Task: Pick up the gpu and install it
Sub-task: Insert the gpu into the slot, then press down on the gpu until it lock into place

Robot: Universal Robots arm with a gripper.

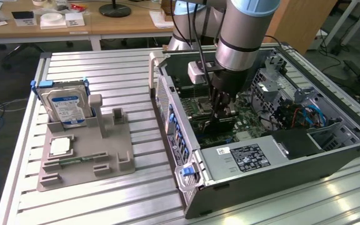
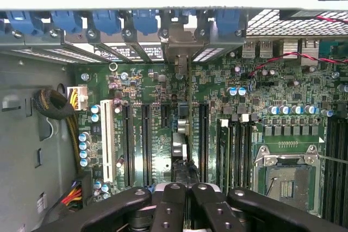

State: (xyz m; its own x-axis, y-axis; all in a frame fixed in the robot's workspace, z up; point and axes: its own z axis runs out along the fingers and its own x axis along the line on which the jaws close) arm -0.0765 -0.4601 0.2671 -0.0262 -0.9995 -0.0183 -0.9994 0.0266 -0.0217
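Observation:
The gpu (image 2: 180, 140) stands on edge in a motherboard slot inside the open computer case (image 1: 273, 180). In the wrist view I see it edge-on, running from its pale bracket (image 2: 179, 44) at the case's rear wall back to my fingers. In the exterior view it is the dark card (image 1: 215, 127) below the arm's tip. My gripper (image 2: 187, 189) (image 1: 222, 112) is shut, fingers pressed together directly over the card's upper edge. They do not pinch that edge.
Empty slots flank the card, and the CPU socket (image 2: 285, 180) lies to one side. A power supply (image 1: 243, 157) fills the case's near end. On the exterior view's left, a grey fixture (image 1: 114, 161) carries a silver hard drive (image 1: 67, 105), a processor (image 1: 61, 146) and a memory stick (image 1: 73, 161).

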